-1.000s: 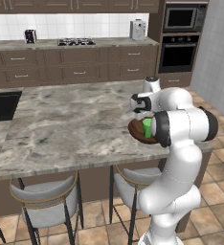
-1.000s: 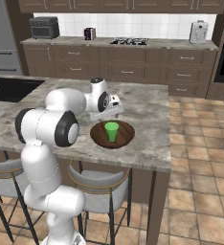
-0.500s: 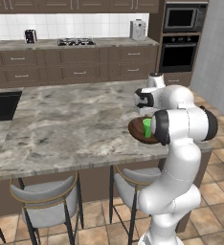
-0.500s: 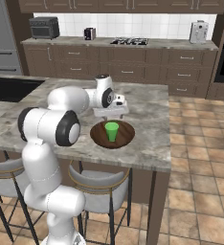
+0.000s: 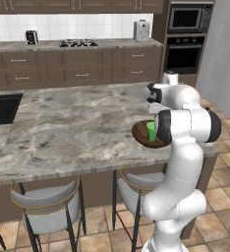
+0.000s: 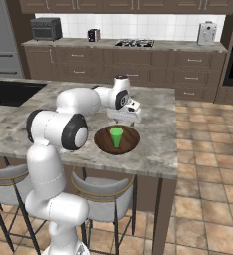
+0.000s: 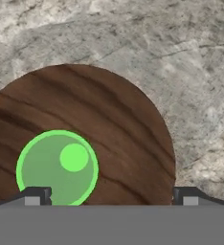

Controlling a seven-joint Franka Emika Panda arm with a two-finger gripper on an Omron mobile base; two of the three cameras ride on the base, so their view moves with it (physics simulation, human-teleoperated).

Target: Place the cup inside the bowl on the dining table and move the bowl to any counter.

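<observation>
Right base view has my arm folded forward over the table (image 6: 153, 144), end effector (image 6: 124, 118) released, hovering above the far rim of the bowl (image 6: 102, 141). Inside it the cup (image 6: 116, 136) stands upright, mouth facing up.

The white arm rises from its base, bends at a dark elbow joint and reaches forward, the wrist folded so the hand points downward. The gripper (image 6: 124, 119) hangs with its fingers (image 7: 35, 195) spread wide apart (both dark tips visible in the hand view), clasping nothing.
</observation>
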